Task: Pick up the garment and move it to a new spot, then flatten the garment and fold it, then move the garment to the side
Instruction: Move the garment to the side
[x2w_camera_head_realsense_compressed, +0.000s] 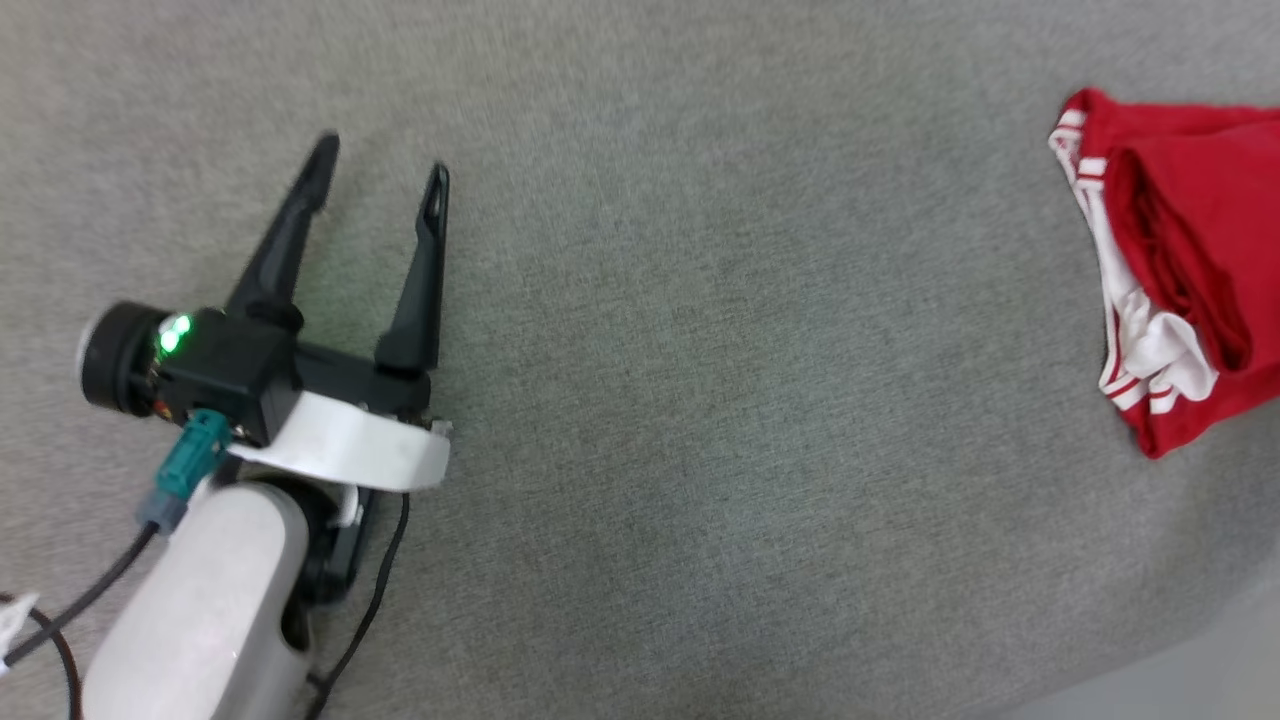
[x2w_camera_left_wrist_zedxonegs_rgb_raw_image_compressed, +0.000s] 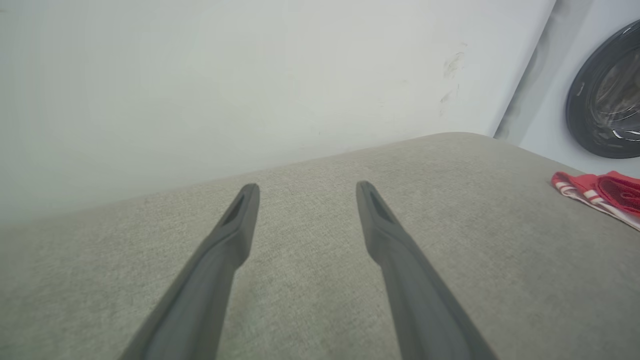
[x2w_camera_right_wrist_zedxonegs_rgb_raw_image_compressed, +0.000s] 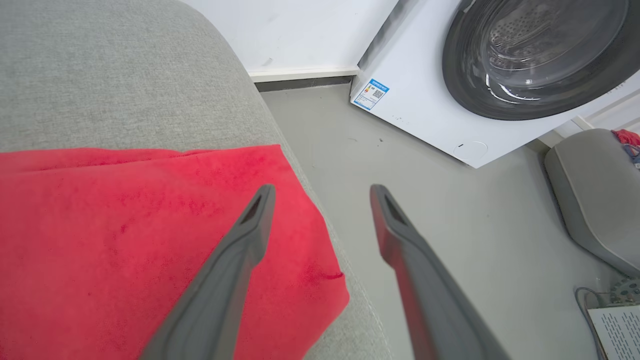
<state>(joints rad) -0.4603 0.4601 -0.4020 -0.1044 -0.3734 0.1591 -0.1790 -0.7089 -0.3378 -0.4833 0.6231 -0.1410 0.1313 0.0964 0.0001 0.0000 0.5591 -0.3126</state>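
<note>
Folded red jersey sits at 3 o'clock, by the edge of the grey cushion, so I'd call the move-aside step basically done. The right gripper hangs spread over it, gripping nothing; the left gripper at 9 o'clock is spread too. Next: lift clear without snagging fabric.

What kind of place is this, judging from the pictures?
Probably a laundry corner of a home-like room. A front-loading washing machine stands on the grey floor, beside a grey upholstered surface, perhaps a sofa or bed, on which a red garment lies.
</note>
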